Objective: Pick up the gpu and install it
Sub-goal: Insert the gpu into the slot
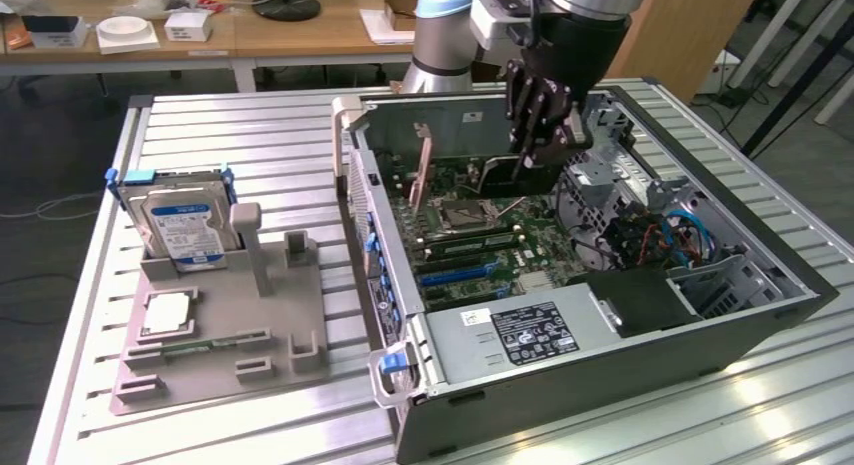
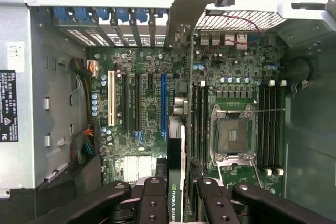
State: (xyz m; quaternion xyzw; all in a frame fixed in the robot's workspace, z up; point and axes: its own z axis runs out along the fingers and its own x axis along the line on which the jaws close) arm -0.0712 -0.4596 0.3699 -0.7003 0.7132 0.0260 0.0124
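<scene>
The gpu (image 2: 176, 174) is a thin dark card seen edge-on, with a green-and-white label on its end. It hangs upright over the motherboard (image 2: 152, 124) inside the open PC case (image 1: 747, 315), roughly above the blue expansion slot (image 2: 163, 103). My gripper (image 2: 176, 195) is shut on it, one black finger (image 2: 152, 198) on each side. In the exterior view the gripper (image 1: 541, 135) reaches down into the case from above, and the gpu (image 1: 487, 165) runs from it toward the rear wall, where its metal bracket (image 1: 424, 175) stands.
The empty CPU socket (image 2: 231, 135) and memory slots lie beside the card. A power supply (image 1: 534, 330) fills the case's near end, with cables (image 1: 667, 235) at the exterior view's right. On the grey fixture (image 1: 220, 365) outside stand a hard drive (image 1: 187, 225) and a CPU (image 1: 167, 313).
</scene>
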